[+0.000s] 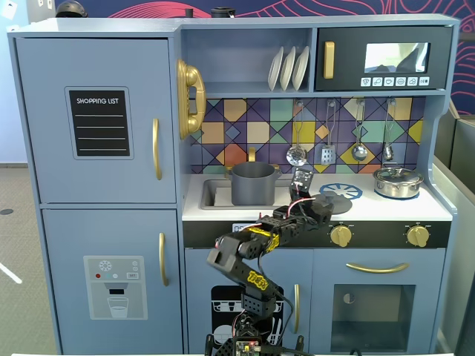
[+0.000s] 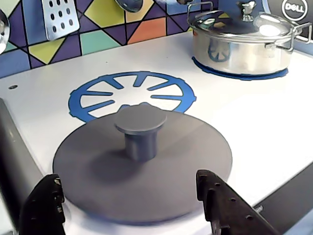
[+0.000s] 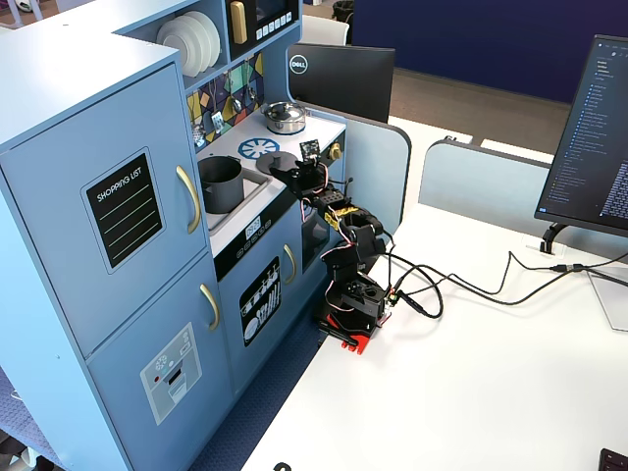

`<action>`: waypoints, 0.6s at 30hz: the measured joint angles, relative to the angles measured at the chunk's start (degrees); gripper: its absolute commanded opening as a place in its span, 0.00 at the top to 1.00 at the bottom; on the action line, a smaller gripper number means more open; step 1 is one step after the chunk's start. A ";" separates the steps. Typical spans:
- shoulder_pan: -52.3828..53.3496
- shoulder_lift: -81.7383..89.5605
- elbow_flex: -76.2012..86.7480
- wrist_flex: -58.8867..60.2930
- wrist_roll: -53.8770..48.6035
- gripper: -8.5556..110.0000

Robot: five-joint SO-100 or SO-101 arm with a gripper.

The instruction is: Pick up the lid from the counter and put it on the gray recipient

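Note:
The lid (image 2: 161,183) is a flat matte dark-gray disc with a center knob (image 2: 141,128). It lies on the white counter, partly over a blue burner ring (image 2: 98,95). My gripper (image 2: 126,182) is open and empty, its two black fingers standing either side of the lid's near edge, short of the knob. The gray recipient (image 1: 252,184) stands in the sink, left of the lid (image 1: 335,202) in a fixed view, with the gripper (image 1: 320,209) at the lid's front-left edge. In another fixed view the pot (image 3: 221,183), the lid (image 3: 279,161) and the gripper (image 3: 297,173) also show.
A shiny steel pot (image 2: 242,41) with its own lid stands on the far right burner, also in a fixed view (image 1: 398,182). Utensils (image 1: 328,141) hang over the backsplash. The sink wall (image 2: 12,152) is left of the lid. The counter's front edge (image 2: 288,183) is close.

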 measured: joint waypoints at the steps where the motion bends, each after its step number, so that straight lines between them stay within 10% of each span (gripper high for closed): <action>1: 0.00 -1.23 -0.79 -0.35 0.00 0.69; 18: -0.09 -21.71 -13.97 -7.73 -0.62 0.70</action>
